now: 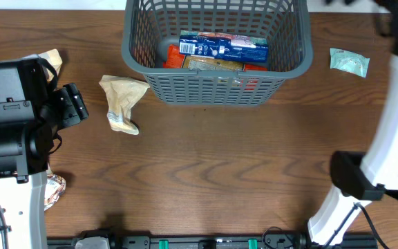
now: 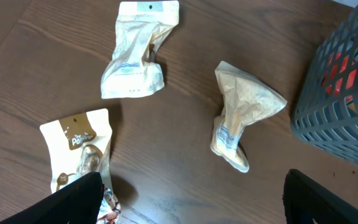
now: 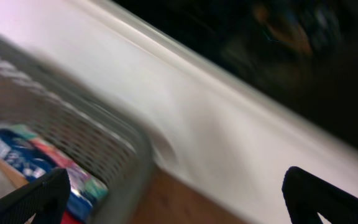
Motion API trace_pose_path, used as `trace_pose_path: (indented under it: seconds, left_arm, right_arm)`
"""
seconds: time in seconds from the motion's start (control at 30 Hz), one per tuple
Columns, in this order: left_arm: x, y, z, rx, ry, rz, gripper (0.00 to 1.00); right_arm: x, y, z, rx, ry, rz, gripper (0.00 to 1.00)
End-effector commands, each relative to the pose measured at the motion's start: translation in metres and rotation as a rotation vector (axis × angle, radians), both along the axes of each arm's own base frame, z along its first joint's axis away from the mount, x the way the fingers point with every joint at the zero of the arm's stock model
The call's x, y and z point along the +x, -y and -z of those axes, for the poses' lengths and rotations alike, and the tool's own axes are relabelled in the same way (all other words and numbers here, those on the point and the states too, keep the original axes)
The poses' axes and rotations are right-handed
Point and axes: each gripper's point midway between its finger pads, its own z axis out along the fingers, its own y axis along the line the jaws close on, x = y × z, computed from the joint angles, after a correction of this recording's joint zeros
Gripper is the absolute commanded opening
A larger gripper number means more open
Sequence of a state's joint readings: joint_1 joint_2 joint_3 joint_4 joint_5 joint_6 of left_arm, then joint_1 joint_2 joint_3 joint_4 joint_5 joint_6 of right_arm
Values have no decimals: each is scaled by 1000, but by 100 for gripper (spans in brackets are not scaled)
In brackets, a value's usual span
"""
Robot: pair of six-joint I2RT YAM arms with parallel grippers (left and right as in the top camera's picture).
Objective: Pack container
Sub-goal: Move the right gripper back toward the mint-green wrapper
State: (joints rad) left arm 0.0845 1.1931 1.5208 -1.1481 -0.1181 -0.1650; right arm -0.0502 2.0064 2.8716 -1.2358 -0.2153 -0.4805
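Far left of the container (image 1: 185, 90), the left gripper (image 2: 197, 208) hangs over the table with its fingers spread wide and nothing between them. I read that as poised for a pick, not carrying.

Its wrist view shows three packets, all left of the container:
- a brown-and-white packet (image 2: 79, 152) beside the gripper's left finger
- a cream packet (image 2: 135, 53) farther off
- a crumpled tan packet (image 2: 241, 118) closest to the container's wall but not touching it

All three lie loose on the wood, so I take them as waiting to go in. The tan one looks like the easiest next target. It is clear on all sides, though its twisted middle may slip.

The container sits at the far middle of the table, upright. It already holds a blue packet (image 1: 223, 47) on top of orange and red ones.

Right of the container, well apart, a pale green packet (image 1: 349, 62) lies alone.

For the right gripper (image 3: 179, 205) the wrist view is smeared. Both fingers still show far apart with nothing held, high above the table.
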Motion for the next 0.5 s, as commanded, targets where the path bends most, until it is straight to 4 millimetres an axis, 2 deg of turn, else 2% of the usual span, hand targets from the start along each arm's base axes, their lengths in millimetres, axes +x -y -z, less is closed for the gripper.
trace_pose_path:
  seconds: [0.0,0.1,0.23,0.3,0.47]
  left_arm:
    - [-1,-1,-8,9,20,6,81]
    - [0,-1,-8,9,20,6,81]
    - [0,-1,-8,9,20,6,81]
    - [0,-1,-8,8,20,7,81]
    - [-1,-1,-8,8,19,7,82]
  right_arm:
    - [12,68,34,256,-122,277,99]
    - [15,113,54,450,-169,450,99]
    - [25,156,93,623,-234,662,99]
    - [33,169,115,686,-259,753,99]
    - [59,187,174,871,-309,966,99]
